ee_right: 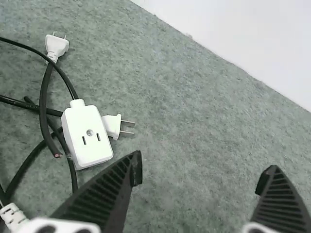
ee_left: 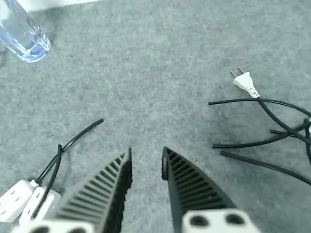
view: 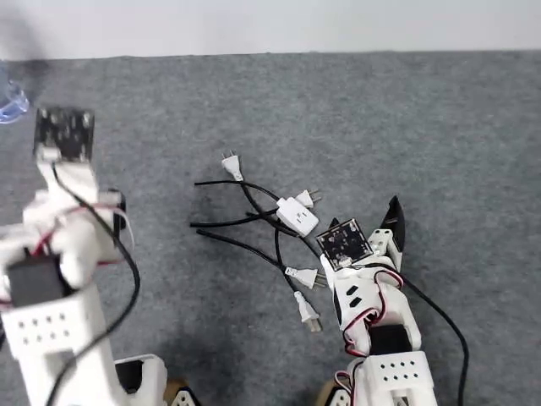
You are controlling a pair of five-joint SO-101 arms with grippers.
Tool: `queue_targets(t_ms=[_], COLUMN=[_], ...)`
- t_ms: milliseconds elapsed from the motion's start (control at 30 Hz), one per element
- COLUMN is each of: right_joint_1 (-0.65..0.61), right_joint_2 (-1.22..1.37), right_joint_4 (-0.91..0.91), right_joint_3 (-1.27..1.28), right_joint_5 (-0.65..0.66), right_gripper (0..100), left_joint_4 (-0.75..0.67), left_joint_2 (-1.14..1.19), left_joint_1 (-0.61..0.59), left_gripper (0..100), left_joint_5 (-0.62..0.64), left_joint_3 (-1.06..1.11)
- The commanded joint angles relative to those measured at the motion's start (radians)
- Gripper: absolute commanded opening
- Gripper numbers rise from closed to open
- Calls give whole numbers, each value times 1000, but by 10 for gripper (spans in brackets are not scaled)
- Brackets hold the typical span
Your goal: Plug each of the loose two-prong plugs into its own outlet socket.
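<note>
A white outlet block (view: 296, 216) lies mid-table among black cords, also in the right wrist view (ee_right: 87, 133). One white two-prong plug (view: 308, 198) (ee_right: 115, 126) lies loose beside it, prongs pointing away from it. Another plug (view: 230, 164) (ee_left: 244, 81) (ee_right: 56, 45) lies farther back. Two more plugs (view: 306, 277) (view: 309, 318) lie nearer the front. My right gripper (view: 369, 225) (ee_right: 204, 170) hovers just right of the block, wide open, holding nothing. My left gripper (ee_left: 146, 155) is over bare carpet at the left, narrowly open and holding nothing. A pair of white sockets (ee_left: 24, 203) lies beside it.
A clear glass (view: 10, 100) (ee_left: 22, 36) stands at the far left near the carpet's back edge. Black cords (view: 245, 222) fan out leftward from the block. Grey carpet (view: 439, 135) stretches open to the right and back.
</note>
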Motion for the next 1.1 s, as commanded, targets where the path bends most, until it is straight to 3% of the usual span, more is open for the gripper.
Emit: queue_targets(t_ms=[0, 167, 767, 933, 1067], right_joint_1=[-24, -24, -28, -58, -65], right_joint_2=[-7, -7, -7, 1, 2], right_joint_4=[-2, -2, 2, 4, 5], right_joint_3=[14, 14, 14, 14, 14], right_joint_5=[-3, -3, -3, -3, -3], right_gripper=[372, 372, 372, 372, 372], left_joint_4=[-152, -394, -755, -690, -588], left_joint_2=[-164, -365, -786, -904, -930], left_joint_1=[-2, -2, 6, 15, 135], left_gripper=[91, 91, 91, 90, 89], left_joint_5=[9, 12, 14, 14, 9], left_joint_3=[220, 555, 1158, 1185, 1184])
